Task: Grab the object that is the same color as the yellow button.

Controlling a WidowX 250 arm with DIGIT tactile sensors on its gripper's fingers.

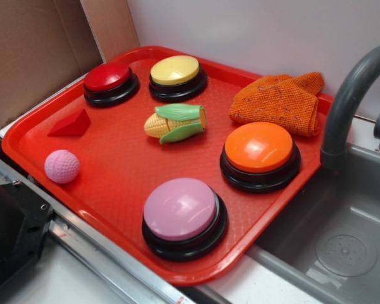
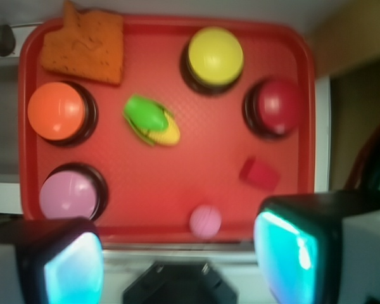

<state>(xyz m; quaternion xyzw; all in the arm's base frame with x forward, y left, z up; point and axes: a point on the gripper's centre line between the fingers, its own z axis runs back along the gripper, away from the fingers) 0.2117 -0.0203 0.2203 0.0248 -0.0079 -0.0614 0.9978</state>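
On the red tray (image 1: pixel 114 183) we see, from the left in the exterior view, a pink dimpled ball (image 1: pixel 62 166) and a red wedge block (image 1: pixel 71 124) near the left rim, then the red button (image 1: pixel 111 83) and the yellow button (image 1: pixel 177 76) along the far edge. The toy corn cob (image 1: pixel 176 123) lies mid-tray just in front of the yellow button, long axis left-right, yellow tip pointing left. Further right sit the pink button (image 1: pixel 183 216), orange button (image 1: pixel 260 154) and a folded orange cloth (image 1: pixel 280 101). The gripper (image 2: pixel 177 256) hangs spread apart, empty, over the tray's near edge; its fingers (image 2: pixel 288 250) are blurred and cut off.
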